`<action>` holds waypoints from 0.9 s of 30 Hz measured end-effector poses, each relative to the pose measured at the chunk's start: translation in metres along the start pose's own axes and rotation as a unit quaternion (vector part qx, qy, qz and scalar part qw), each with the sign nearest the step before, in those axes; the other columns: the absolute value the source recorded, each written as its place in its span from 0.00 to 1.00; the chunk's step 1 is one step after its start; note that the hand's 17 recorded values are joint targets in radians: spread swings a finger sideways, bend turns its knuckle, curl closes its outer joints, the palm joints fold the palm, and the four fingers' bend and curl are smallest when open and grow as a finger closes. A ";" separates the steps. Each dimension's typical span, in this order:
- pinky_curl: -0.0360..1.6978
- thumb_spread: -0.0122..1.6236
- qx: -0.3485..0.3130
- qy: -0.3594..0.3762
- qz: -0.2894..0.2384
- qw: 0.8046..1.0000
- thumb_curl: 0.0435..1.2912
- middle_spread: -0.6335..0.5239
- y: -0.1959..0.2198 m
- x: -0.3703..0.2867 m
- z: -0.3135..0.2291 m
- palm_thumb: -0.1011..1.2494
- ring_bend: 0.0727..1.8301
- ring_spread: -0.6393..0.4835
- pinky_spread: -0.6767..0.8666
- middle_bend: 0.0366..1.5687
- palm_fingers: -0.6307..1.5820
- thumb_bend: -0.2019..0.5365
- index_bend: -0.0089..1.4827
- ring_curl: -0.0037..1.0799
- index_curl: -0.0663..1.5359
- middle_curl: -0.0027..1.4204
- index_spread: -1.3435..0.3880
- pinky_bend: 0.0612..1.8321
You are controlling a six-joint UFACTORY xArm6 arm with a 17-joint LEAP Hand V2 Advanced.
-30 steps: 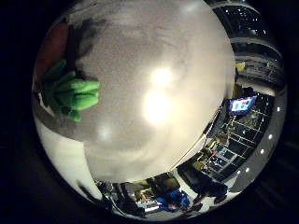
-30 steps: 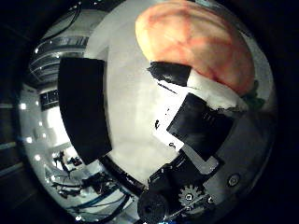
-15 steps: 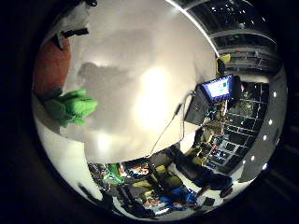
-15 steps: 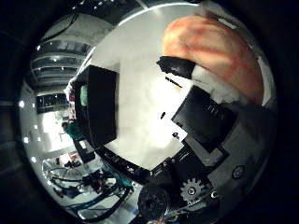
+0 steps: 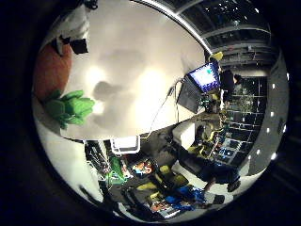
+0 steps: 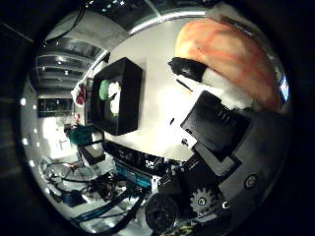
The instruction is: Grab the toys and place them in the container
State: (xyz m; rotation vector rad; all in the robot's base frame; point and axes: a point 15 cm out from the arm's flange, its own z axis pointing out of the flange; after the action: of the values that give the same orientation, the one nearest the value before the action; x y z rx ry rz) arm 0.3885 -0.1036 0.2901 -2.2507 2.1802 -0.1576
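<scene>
One soft orange plush toy with darker orange streaks (image 6: 231,51) sits clasped against the palm of the robot's white and black right hand (image 6: 216,132), a black-tipped white finger (image 6: 197,73) curled across its lower side so that the toy fills the part of the thumb side view next to the hand; the little finger side view shows the same toy's orange body close against the palm with a bunch of bright green plush leaves (image 5: 70,107) sprouting from one end, which makes it look like a stuffed carrot. The hand and its load hang above the pale white tabletop (image 5: 141,84), clear of the surface, and a soft shadow lies on the table just beside the green leaves. The black square open-topped container (image 6: 118,96) stands on that same table, well apart from the hand, and already holds a green toy (image 6: 104,90) and a white one (image 6: 115,98) lying side by side and touching inside its walls. Near the far edge of the table a lit blue-and-white laptop screen (image 5: 203,77) glows, and below the table edge lies a clutter of coloured things too small to make out
</scene>
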 end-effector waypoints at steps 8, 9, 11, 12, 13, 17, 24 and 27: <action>0.40 0.57 0.019 -0.018 -0.066 0.998 0.47 0.46 -0.018 -0.141 -0.010 0.82 0.76 0.41 0.28 0.83 0.84 0.25 0.75 0.51 0.47 0.42 0.66 0.67; 0.40 0.57 0.019 -0.023 -0.068 0.997 0.47 0.46 -0.021 -0.158 -0.009 0.82 0.76 0.41 0.28 0.83 0.84 0.25 0.75 0.51 0.47 0.41 0.66 0.67; 0.41 0.57 0.028 -0.043 -0.074 0.996 0.47 0.46 -0.032 -0.193 -0.009 0.82 0.76 0.41 0.28 0.83 0.84 0.25 0.75 0.51 0.46 0.41 0.66 0.67; 0.41 0.57 0.031 -0.052 -0.080 0.995 0.47 0.46 -0.037 -0.208 -0.009 0.82 0.76 0.41 0.28 0.83 0.84 0.25 0.75 0.51 0.46 0.41 0.66 0.66; 0.41 0.57 0.033 -0.060 -0.088 0.994 0.47 0.46 -0.040 -0.223 -0.009 0.82 0.76 0.41 0.28 0.83 0.84 0.25 0.75 0.51 0.46 0.41 0.66 0.66; 0.42 0.57 0.037 -0.080 -0.116 0.989 0.48 0.46 -0.042 -0.275 -0.012 0.82 0.76 0.41 0.28 0.83 0.84 0.25 0.75 0.51 0.46 0.41 0.66 0.66; 0.40 0.55 0.069 -0.098 -0.173 0.978 0.47 0.44 -0.044 -0.345 -0.022 0.73 0.75 0.41 0.23 0.79 0.80 0.22 0.65 0.49 0.45 0.39 0.64 0.63; 0.41 0.54 0.068 -0.097 -0.192 0.974 0.46 0.41 -0.040 -0.353 -0.022 0.72 0.69 0.39 0.20 0.66 0.48 0.24 0.45 0.47 0.42 0.36 0.58 0.65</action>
State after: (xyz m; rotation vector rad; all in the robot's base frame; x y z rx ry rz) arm 0.4161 0.2515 0.2905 -2.4612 1.5759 -0.0800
